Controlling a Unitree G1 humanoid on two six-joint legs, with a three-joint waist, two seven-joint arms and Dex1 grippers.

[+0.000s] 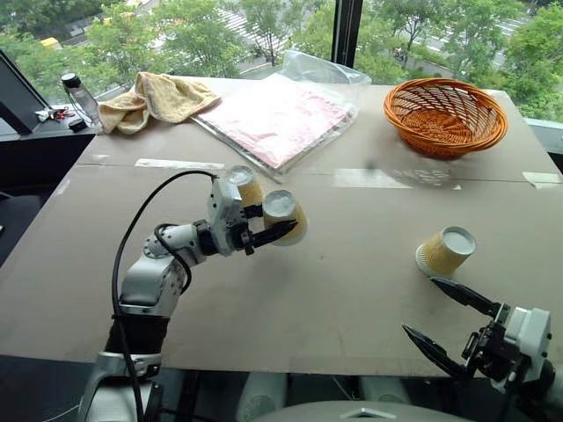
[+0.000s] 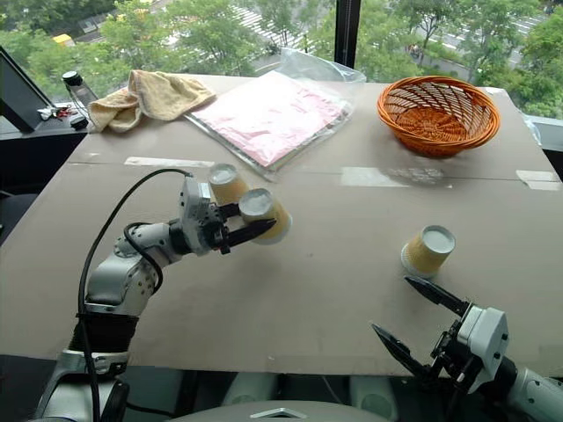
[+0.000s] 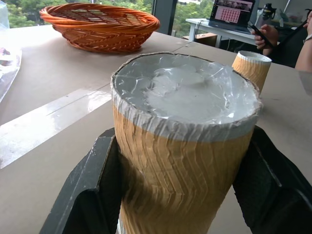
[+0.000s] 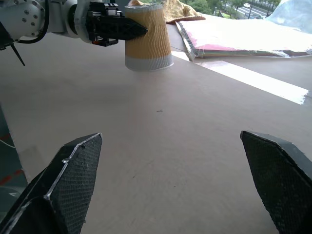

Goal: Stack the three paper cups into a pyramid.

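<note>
Left gripper (image 1: 280, 230) clamps one cup (image 1: 285, 215) upside down, clear of the table (image 1: 334, 290). A second cup (image 1: 244, 185) stands just behind it. Right gripper (image 1: 449, 321) is spread wide, empty; the third cup (image 1: 445, 251) sits just beyond its fingertips.
</note>
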